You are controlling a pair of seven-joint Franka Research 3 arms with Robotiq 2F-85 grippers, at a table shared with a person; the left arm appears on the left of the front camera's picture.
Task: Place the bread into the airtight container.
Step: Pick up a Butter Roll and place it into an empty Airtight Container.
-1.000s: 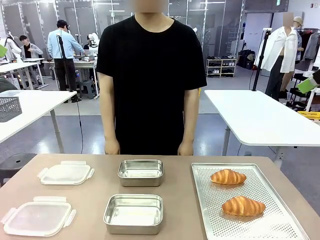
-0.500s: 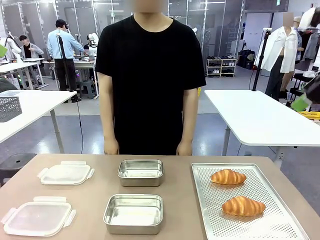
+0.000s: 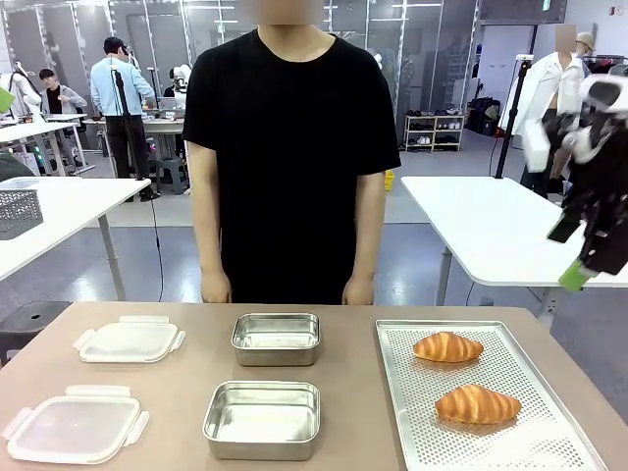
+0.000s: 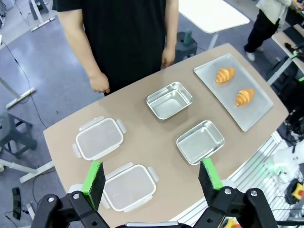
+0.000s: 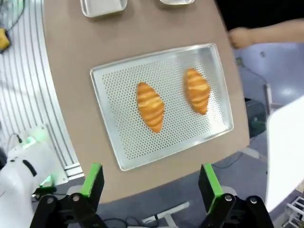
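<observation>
The bread waits on a perforated silver baking tray (image 3: 530,358) at the right of the tan worktop (image 3: 353,388): a nearer golden croissant (image 3: 478,404) and a farther golden croissant (image 3: 446,346), lying apart and untouched. To their left stand a nearer rectangular steel container (image 3: 260,449) and a farther rectangular steel container (image 3: 276,357), both empty, with a nearer clear plastic lid (image 3: 74,428) and a farther clear plastic lid (image 3: 130,340) beyond them. The right gripper (image 5: 150,180) hangs high above the tray, its green-padded fingers (image 5: 92,179) spread wide and holding nothing. The left gripper (image 4: 152,175) hovers high over the worktop, likewise wide and empty. A person in a black T-shirt (image 3: 292,147) stands at the far side, arms down. The task appears to be at the reach. Next, the right arm would need to descend, straddle one croissant across its narrow width, close gently and carry it to a container.
</observation>
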